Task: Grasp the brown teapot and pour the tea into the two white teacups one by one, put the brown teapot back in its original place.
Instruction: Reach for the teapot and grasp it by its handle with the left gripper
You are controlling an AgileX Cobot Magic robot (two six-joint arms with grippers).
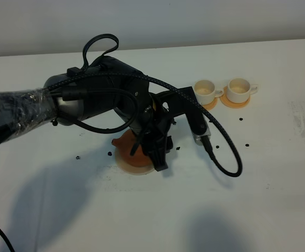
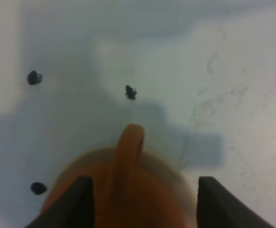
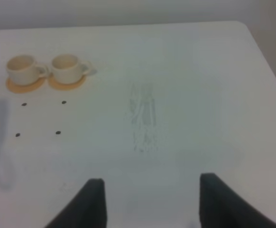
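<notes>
The brown teapot (image 1: 127,144) sits on its pale tan disc (image 1: 131,169) near the table's middle, mostly hidden under my left arm. My left gripper (image 1: 155,155) hangs over it. In the left wrist view, the teapot's loop handle (image 2: 128,147) stands between the two dark fingers (image 2: 76,202), which are wide apart and do not touch it; the left gripper (image 2: 140,202) is open. The two white teacups (image 1: 205,91) (image 1: 240,89) stand on orange coasters at the back right, also visible as teacups (image 3: 24,69) (image 3: 66,67) in the right wrist view. My right gripper (image 3: 150,202) is open over bare table, holding nothing.
Small black specks (image 1: 247,143) (image 2: 34,77) lie scattered on the white table (image 1: 278,199). A black cable (image 1: 231,157) loops down from the left arm, right of the teapot. A scuffed patch (image 3: 142,118) marks the table's right side.
</notes>
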